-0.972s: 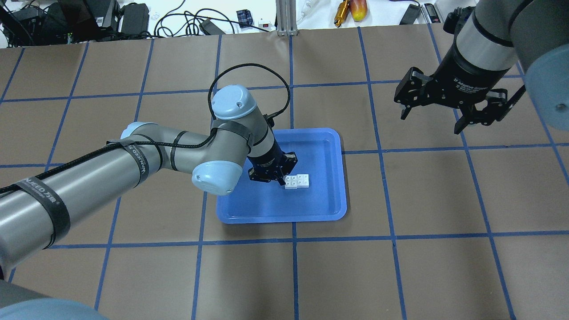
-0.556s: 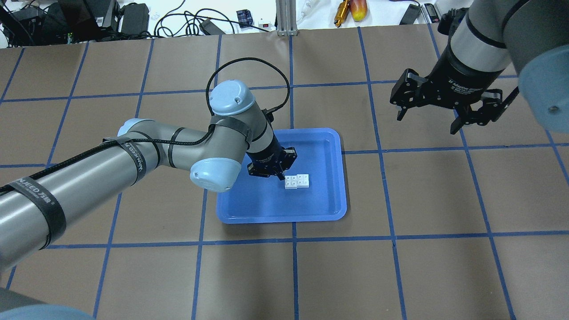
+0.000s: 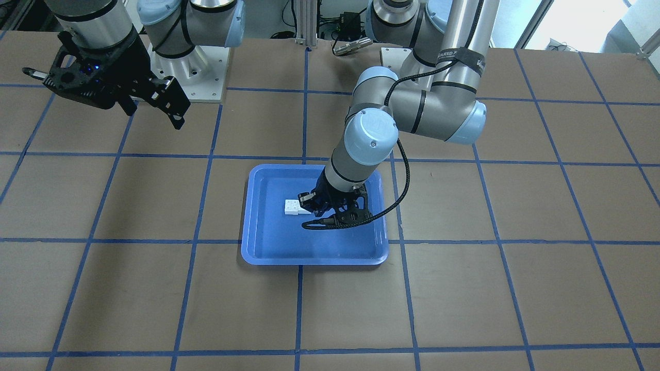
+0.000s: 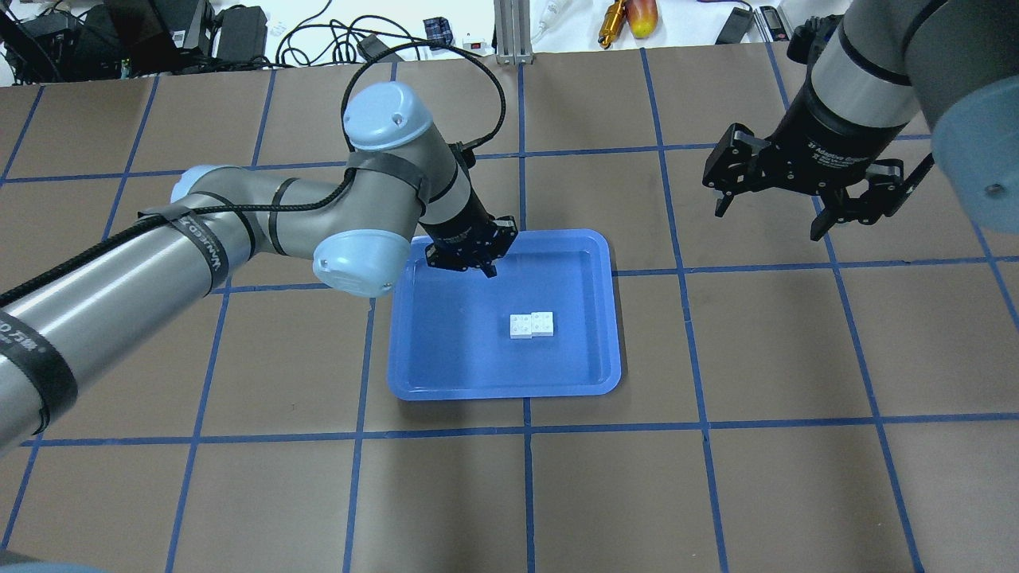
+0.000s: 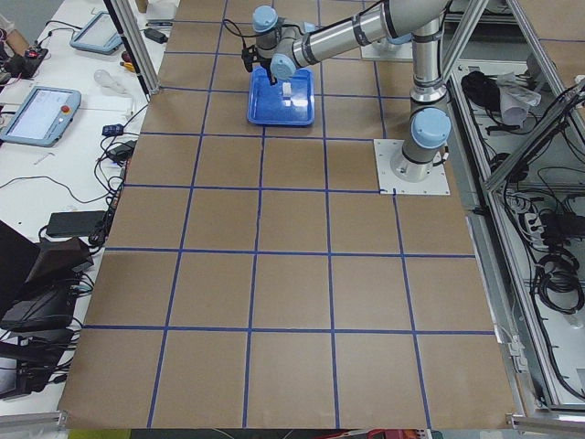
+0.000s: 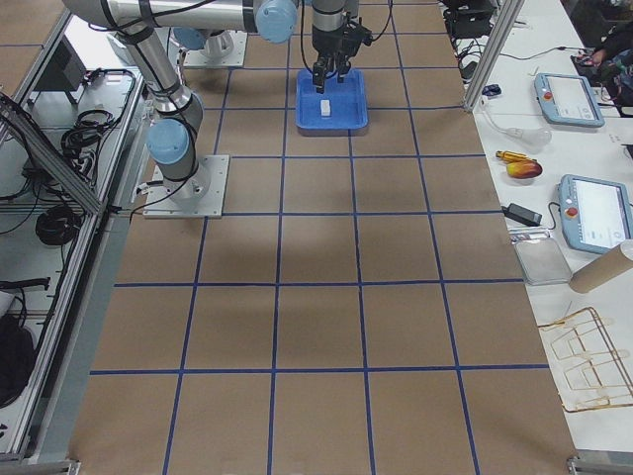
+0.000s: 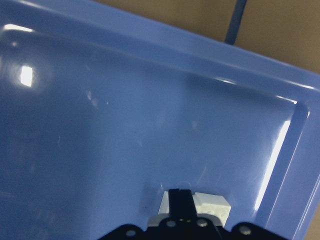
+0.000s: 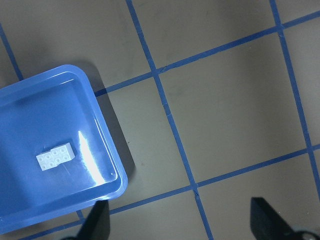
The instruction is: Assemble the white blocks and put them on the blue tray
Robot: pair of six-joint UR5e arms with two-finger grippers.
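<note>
Blocks [image 4: 532, 325], white and studded, sit on glossy round-cornered blue tray [image 4: 462, 350].

A robotics lab: brown surface [image 4: 780, 493] taped into a blue grid, teach pendants [image 6: 571, 99] at the frame's right, tangled cables [image 4: 314, 36] and an aluminium post [image 4: 509, 32] along the top edge.
</note>
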